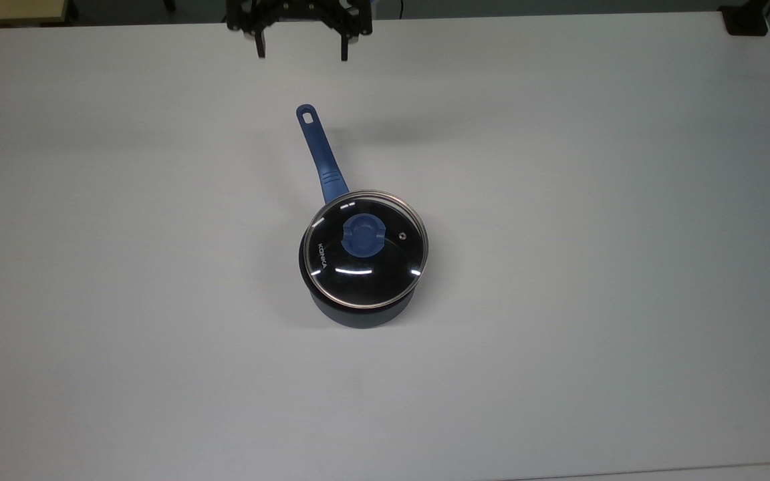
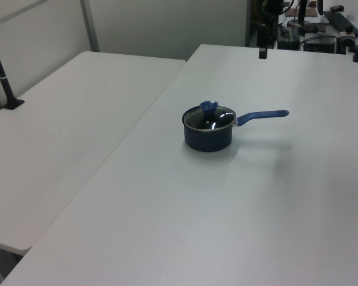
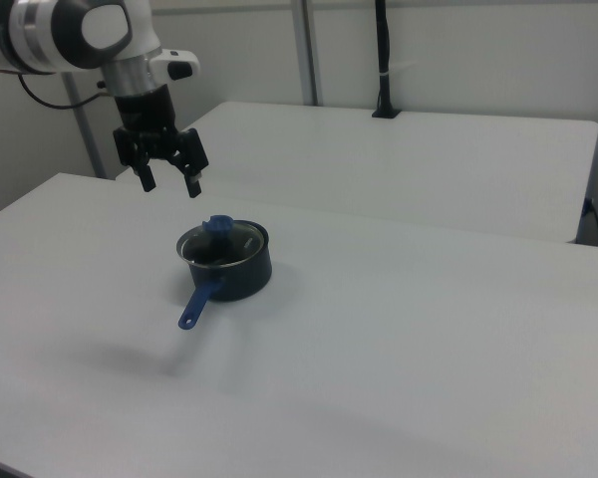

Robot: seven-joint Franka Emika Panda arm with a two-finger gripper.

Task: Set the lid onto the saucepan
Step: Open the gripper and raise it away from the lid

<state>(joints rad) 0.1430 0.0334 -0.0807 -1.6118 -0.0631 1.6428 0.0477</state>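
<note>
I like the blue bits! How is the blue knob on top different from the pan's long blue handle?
The knob is short and round; the handle is long and straight. The knob stands on the glass lid; the handle sticks out sideways from the saucepan. The handle has a slot hole at its end; the knob doesn't. Both are blue.

The lid [image 1: 366,250] sits on the saucepan [image 1: 358,314] near the middle of the white table [image 1: 592,267], its blue knob [image 1: 363,235] centred and "KONKA" lettering toward the top view's left. The pan's blue handle [image 1: 319,152] runs up and slightly left, slot hole at its far end. The end effector [image 1: 301,43] hangs at the top edge, fingers spread, well apart from the pan.
</note>
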